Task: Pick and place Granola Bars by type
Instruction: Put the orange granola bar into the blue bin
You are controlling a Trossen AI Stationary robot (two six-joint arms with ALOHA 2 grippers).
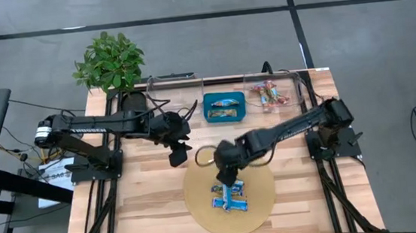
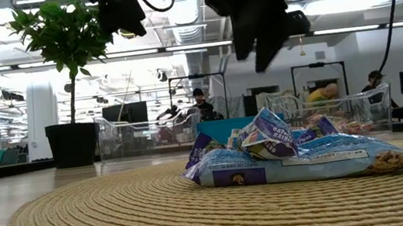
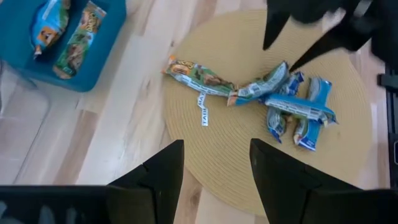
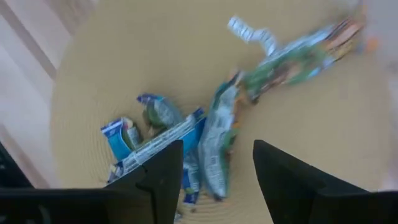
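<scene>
Several blue and blue-and-silver granola bars (image 1: 229, 197) lie in a loose pile on a round woven mat (image 1: 257, 203), crossing over one another (image 3: 297, 109) (image 2: 293, 155). One greenish-orange bar (image 3: 200, 77) (image 4: 298, 56) lies flat on the mat beside the pile. My right gripper (image 1: 231, 181) (image 4: 214, 168) hangs open just above the pile, fingers pointing down (image 2: 260, 51), touching nothing. My left gripper (image 1: 179, 155) (image 3: 214, 168) is open, raised over the table left of the mat's far edge.
A teal tray (image 1: 209, 116) (image 3: 37, 68) behind the mat holds two bars (image 3: 62, 31). To its right, a clear bin holds red-and-tan bars (image 1: 266, 95); another clear bin (image 1: 173, 85) stands to its left. A potted plant (image 1: 110, 62) stands at the far left corner.
</scene>
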